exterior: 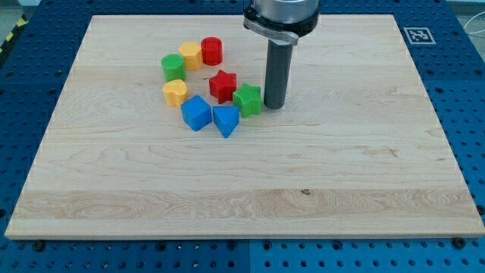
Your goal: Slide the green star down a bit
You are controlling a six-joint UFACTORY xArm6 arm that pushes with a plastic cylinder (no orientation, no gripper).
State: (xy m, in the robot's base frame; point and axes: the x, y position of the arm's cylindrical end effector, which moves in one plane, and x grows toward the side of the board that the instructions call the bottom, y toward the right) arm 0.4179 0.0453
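The green star (248,100) lies on the wooden board (341,167), about midway across in the upper half. My tip (273,105) rests on the board just to the right of the green star, touching it or nearly so. A red star (223,85) sits against the green star's upper left. A blue triangular block (226,120) lies just below and left of the green star.
A blue cube (196,113) sits left of the blue triangular block. A yellow heart-like block (175,92), a green cylinder (173,67), a yellow block (190,55) and a red cylinder (211,51) form an arc to the upper left. A marker tag (418,35) sits beyond the board's top right corner.
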